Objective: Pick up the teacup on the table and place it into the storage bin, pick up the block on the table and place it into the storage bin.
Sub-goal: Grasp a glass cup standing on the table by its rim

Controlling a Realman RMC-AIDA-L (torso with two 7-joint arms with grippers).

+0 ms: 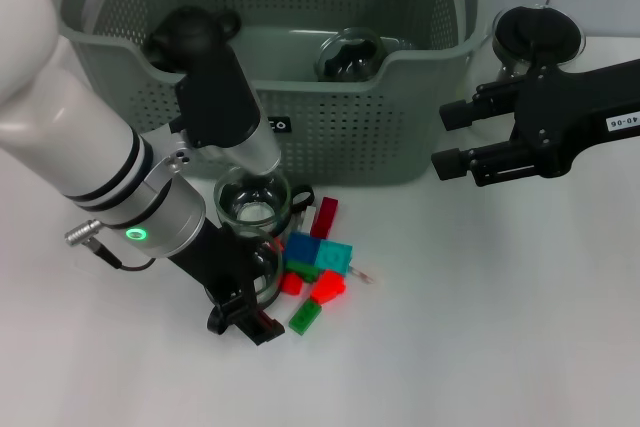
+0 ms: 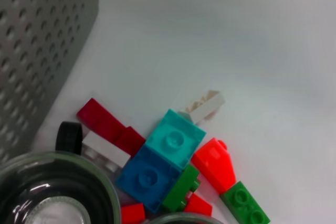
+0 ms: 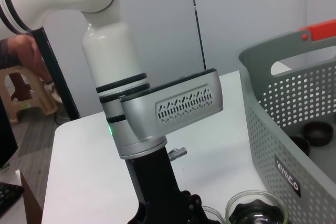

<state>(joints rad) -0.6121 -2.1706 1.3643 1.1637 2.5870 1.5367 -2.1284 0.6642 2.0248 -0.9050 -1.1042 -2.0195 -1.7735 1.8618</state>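
Down on the white table (image 1: 480, 327), the left gripper (image 1: 245, 319) sits low beside a pile of coloured blocks (image 1: 318, 269), its black fingers spread around a glass cup (image 1: 262, 272) that stands on the surface; whether they actually press on it cannot be told. Just behind it stands another glass cup (image 1: 252, 202), close to the front wall of the storage bin (image 1: 400, 127). A dark glass vessel (image 1: 352, 55) lies inside the bin. Off to the side, the right gripper (image 1: 447, 138) hovers with its fingers apart, holding nothing, near a glass pot (image 1: 537, 37).
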